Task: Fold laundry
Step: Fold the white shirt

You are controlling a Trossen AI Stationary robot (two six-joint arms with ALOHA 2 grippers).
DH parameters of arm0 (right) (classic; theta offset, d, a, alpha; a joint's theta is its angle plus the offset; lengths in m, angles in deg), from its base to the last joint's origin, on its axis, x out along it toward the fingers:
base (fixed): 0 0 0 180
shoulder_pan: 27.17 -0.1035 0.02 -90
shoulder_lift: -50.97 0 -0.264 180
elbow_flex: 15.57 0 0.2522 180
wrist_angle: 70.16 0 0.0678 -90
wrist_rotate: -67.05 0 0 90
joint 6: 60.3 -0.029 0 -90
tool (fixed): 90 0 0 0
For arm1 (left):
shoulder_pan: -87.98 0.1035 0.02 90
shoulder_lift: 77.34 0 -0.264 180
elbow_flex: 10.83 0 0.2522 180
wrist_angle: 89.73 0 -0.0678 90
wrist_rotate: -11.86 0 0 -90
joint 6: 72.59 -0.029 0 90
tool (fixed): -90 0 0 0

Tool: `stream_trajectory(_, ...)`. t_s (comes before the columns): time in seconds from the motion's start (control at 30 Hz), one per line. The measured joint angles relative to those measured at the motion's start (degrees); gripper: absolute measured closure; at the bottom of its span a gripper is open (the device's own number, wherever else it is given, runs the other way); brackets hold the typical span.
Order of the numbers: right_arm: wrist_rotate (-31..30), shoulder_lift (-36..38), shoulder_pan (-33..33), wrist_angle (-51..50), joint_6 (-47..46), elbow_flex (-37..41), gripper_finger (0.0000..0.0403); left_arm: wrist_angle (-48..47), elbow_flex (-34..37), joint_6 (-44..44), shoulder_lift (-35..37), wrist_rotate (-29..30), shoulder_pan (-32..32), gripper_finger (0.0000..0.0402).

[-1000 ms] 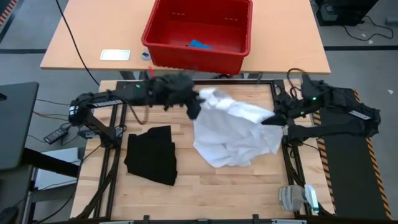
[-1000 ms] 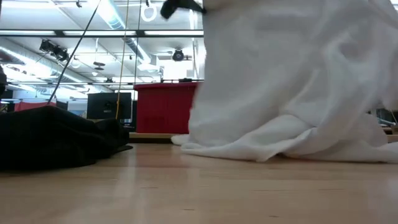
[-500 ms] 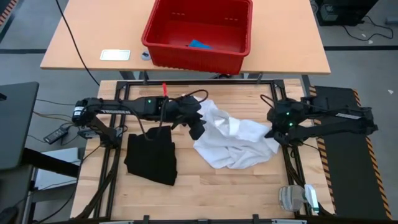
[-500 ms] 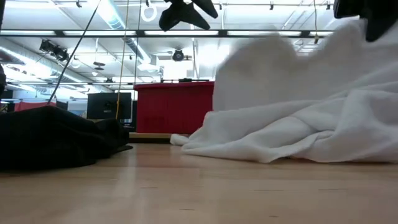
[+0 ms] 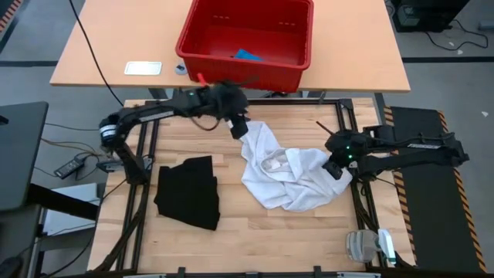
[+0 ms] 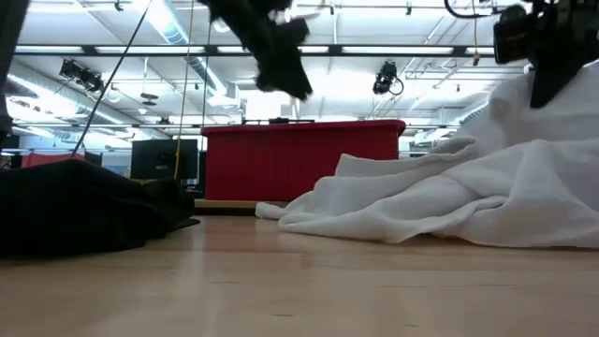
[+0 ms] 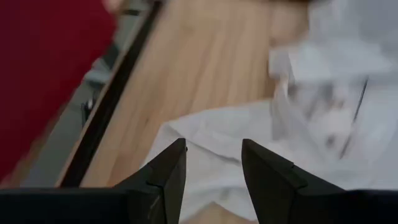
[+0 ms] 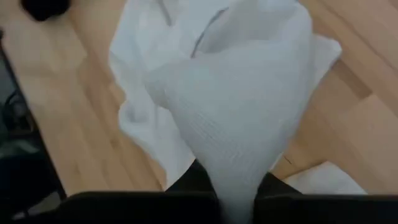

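Observation:
The white T-shirt (image 5: 285, 174) lies crumpled on the wooden table, right of the middle; it also shows in the low view (image 6: 440, 201). My left gripper (image 5: 241, 127) hangs open and empty above the shirt's far left part (image 7: 323, 106), clear of it. My right gripper (image 5: 333, 168) is shut on the shirt's right side. The black garment (image 5: 187, 191) lies folded at the near left. The small blue piece (image 5: 247, 55) lies in the red basket (image 5: 231, 73) on the far table. My right gripper pinches a bunched part of the white T-shirt (image 8: 230, 149) at its right side between the two fingers; how many layers, I cannot tell. The fingers come from above, slanting from the table's right. The cloth rises in a cone to the fingers; the rest lies on the table.
A black metal frame (image 5: 340, 116) runs along the table's sides. A pale device (image 5: 367, 245) sits at the near right corner. A flat white object (image 5: 143, 68) lies on the far table, left of the basket. Bare wood (image 5: 270, 239) shows along the near edge.
The white T-shirt, held up high by my right gripper a second ago, has dropped into a heap on the table. My left gripper has stayed open and come down. My right gripper has gone down, still holding the cloth.

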Motion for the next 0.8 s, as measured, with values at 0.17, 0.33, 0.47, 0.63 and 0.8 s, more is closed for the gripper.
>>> stream_trajectory(0.17,-0.1,0.0,-1.4,6.4,-9.9,2.6,0.0385,4.1,0.0,-14.9,-7.9,-5.0,1.5,0.0244)
stream_trajectory(0.33,-3.5,0.0,-3.8,17.6,-8.3,4.9,0.0383,8.2,0.0,-17.1,-13.8,-5.2,4.0,0.0247)
stream_trajectory(0.47,-6.4,0.0,-5.0,27.1,-6.0,7.6,0.0380,9.8,0.0,-26.8,-17.0,-9.4,5.5,0.0262)
stream_trajectory(0.63,-6.8,0.0,-5.1,28.8,-11.4,9.2,0.0380,12.1,0.0,-33.8,-19.5,-10.7,5.5,0.0290)
stream_trajectory(0.8,-6.7,0.0,-5.1,28.4,-14.6,9.2,0.0379,8.0,0.0,-41.6,-20.0,-11.6,3.9,0.0315)
